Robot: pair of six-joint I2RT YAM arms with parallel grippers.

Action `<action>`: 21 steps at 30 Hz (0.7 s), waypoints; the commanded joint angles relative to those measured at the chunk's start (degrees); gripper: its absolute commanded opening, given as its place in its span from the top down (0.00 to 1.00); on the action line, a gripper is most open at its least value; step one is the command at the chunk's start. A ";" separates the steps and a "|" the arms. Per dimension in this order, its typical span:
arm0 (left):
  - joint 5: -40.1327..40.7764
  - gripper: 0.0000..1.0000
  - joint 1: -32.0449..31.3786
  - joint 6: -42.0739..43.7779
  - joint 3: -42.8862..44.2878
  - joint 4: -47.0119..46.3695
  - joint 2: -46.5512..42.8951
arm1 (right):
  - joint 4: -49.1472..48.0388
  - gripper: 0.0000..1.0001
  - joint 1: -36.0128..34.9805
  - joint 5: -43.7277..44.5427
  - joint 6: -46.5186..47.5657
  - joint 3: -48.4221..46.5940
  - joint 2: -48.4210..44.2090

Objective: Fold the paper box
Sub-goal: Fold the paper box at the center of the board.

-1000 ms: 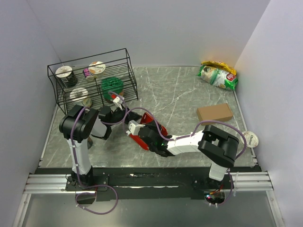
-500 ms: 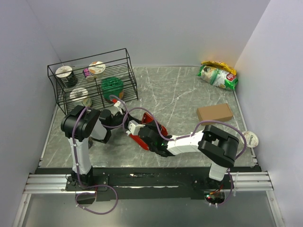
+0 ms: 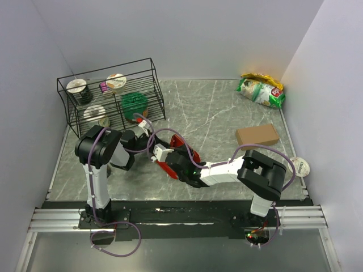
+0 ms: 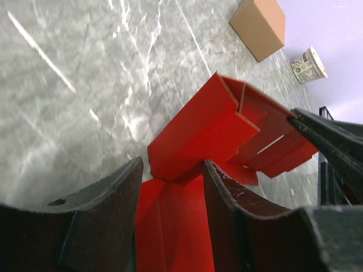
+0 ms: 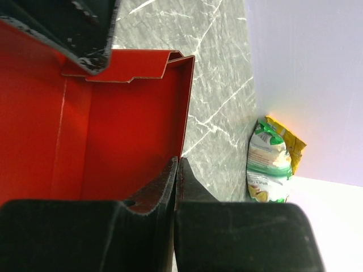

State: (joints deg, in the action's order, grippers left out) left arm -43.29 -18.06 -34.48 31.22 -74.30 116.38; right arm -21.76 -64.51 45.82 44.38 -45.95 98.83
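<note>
1. Red card paper box point(image 4: 204, 127) lies half-formed on the grey marble desk point(image 3: 221, 113), caught between both sets of jaws. Several panels stand up along creases, and one notched flap edge shows.
2. Right jaws: pressed together, pinching the edge of one upright red panel.
3. Left jaws: spread, with a flat red panel filling the gap between them. Cannot tell if either side touches the card.
4. Left jaws and right jaws sit close together, facing each other across the box. One left tip shows at the top of the right wrist view, right over the card.
5. Wire rack point(image 3: 110, 96) holding cups sits just behind the left jaws.
6. Brown cardboard box point(image 3: 257, 135) is well apart, off to the right of the right jaws. Paper cup point(image 3: 301, 166) is further right, at the desk edge.
7. Snack bag point(image 3: 261, 90), green and yellow, is far beyond the right jaws in the back corner by the wall.
</note>
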 commanded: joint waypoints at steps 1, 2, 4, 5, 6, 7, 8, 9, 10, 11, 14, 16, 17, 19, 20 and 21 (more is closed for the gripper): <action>-0.39 0.47 -0.83 2.13 2.79 -12.01 0.25 | 1.02 1.00 -0.44 -3.37 -2.02 -1.77 0.58; -0.22 0.47 -0.92 2.22 3.05 -11.83 0.17 | 1.02 1.00 -0.44 -3.37 -1.93 -1.68 0.58; -0.22 0.48 -1.01 2.57 3.40 -11.83 0.17 | 1.02 1.00 -0.35 -3.55 -2.02 -1.68 0.49; -0.31 0.48 -1.09 2.66 3.93 -11.22 0.25 | 0.93 1.00 -0.44 -3.55 -2.10 -1.68 0.49; -0.39 0.48 -1.18 3.18 4.28 -10.95 0.25 | 1.10 1.00 -0.44 -3.63 -2.19 -1.77 0.49; -0.39 0.48 -1.27 3.36 4.55 -10.86 0.34 | 1.37 1.00 -0.44 -3.81 -2.19 -1.86 0.40; -0.22 0.48 -1.36 3.45 4.72 -10.95 0.34 | 1.45 1.00 -0.35 -3.99 -2.19 -1.95 0.49; -0.22 0.48 -1.45 3.54 4.81 -11.04 0.43 | 1.46 1.00 -0.44 -3.99 -2.28 -1.95 0.49; -0.13 0.48 -1.53 3.63 5.07 -11.21 0.43 | 1.46 1.00 -0.44 -4.16 -2.37 -1.95 0.40; -0.13 0.48 -1.62 3.80 5.34 -11.13 0.60 | 1.72 1.00 -0.44 -4.34 -2.46 -1.95 0.40; -0.48 0.48 -1.80 4.60 6.22 -10.51 0.87 | 1.98 1.00 -0.44 -4.60 -2.72 -2.03 0.40; -1.35 0.48 -1.89 4.68 7.00 -10.77 1.22 | 1.98 1.00 -0.35 -4.69 -2.81 -2.03 0.40; -1.71 0.48 -1.80 4.68 7.18 -11.04 1.66 | 2.07 1.00 -0.35 -4.95 -2.90 -1.95 0.40; -2.59 0.48 -1.97 4.68 7.36 -12.17 2.10 | 2.07 1.00 -0.44 -5.04 -3.07 -1.95 0.40; -2.85 0.48 -2.06 4.68 7.36 -12.62 2.36 | 2.07 1.00 -0.44 -5.22 -3.16 -1.86 0.40; -3.12 0.48 -2.15 4.68 7.45 -12.97 2.54 | 1.98 1.00 -0.44 -5.30 -3.16 -1.77 0.40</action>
State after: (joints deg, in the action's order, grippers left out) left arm -44.36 -19.09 -31.42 36.77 -74.30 117.78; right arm -20.16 -64.29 46.06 43.70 -46.44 98.83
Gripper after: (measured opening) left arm 0.518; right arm 0.008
